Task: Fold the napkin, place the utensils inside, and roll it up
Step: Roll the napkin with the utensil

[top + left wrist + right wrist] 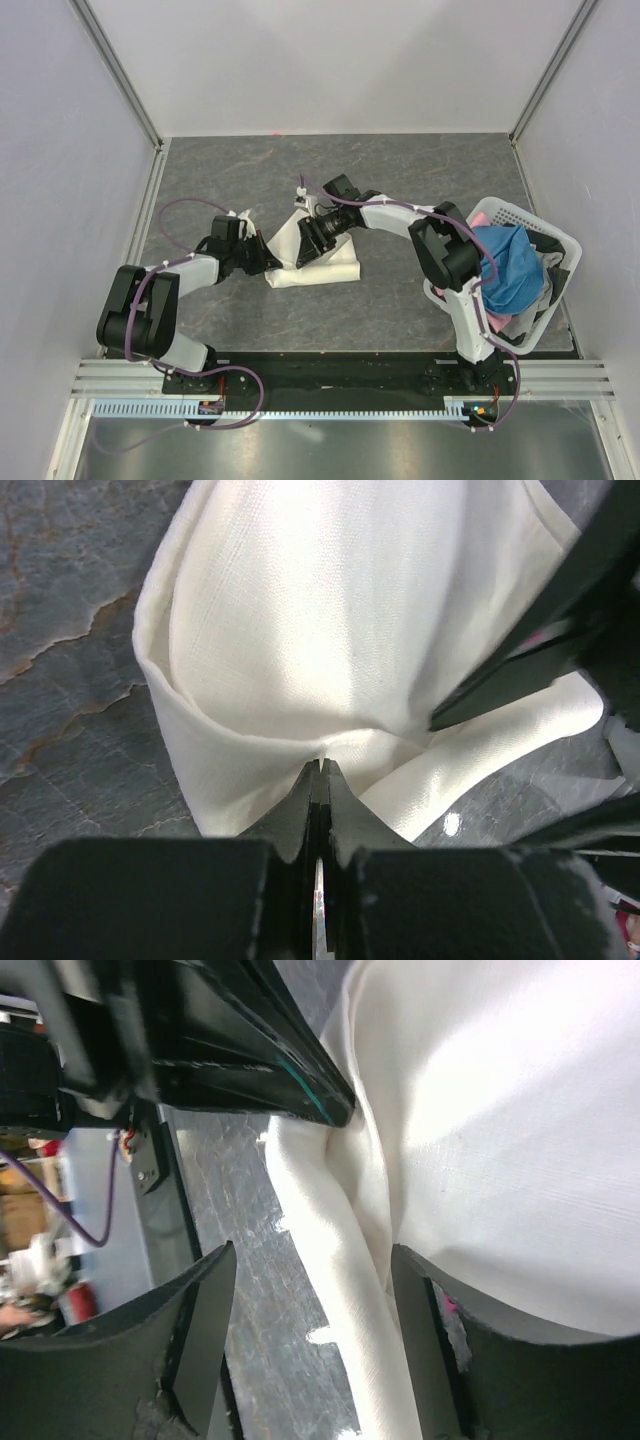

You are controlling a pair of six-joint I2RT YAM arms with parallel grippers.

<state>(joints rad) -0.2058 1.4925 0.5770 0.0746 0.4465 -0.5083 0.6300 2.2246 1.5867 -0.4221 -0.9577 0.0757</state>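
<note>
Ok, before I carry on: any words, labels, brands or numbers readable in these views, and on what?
No readable text in any view.
The napkin: plain cloth, no print.
The basket: no label visible.
The small coloured parts at the arm bases: too small to tell whether they bear any text.

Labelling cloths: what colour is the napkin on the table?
The napkin is plain cream-white, unpatterned; best in left wrist view.

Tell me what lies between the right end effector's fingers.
A folded edge of the napkin and a strip of grey table, seen in the right wrist view; the right end effector stands open.
</note>
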